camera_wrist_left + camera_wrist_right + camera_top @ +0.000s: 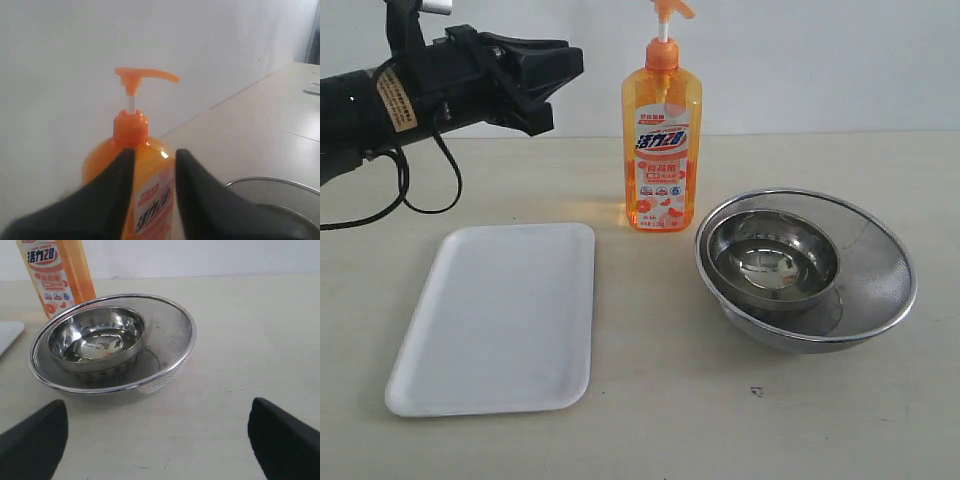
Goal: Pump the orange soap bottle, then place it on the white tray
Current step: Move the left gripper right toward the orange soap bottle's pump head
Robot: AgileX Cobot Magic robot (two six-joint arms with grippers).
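Observation:
The orange soap bottle (662, 150) stands upright at the back middle of the table, its pump head raised. In the left wrist view the bottle (130, 127) shows beyond and between my fingertips. My left gripper (555, 85) hovers in the air to the bottle's left, level with its shoulder and apart from it; its jaws (155, 152) are a little open with nothing between them. The white tray (500, 320) lies flat at the front left. My right gripper (160, 440) is wide open over bare table, in front of the bowls, and out of the exterior view.
Nested steel bowls (805, 270) sit right of the bottle, a smaller bowl (97, 337) inside a wide mesh one. A black cable (425, 195) loops down from the left arm in the air. A white wall stands behind the table.

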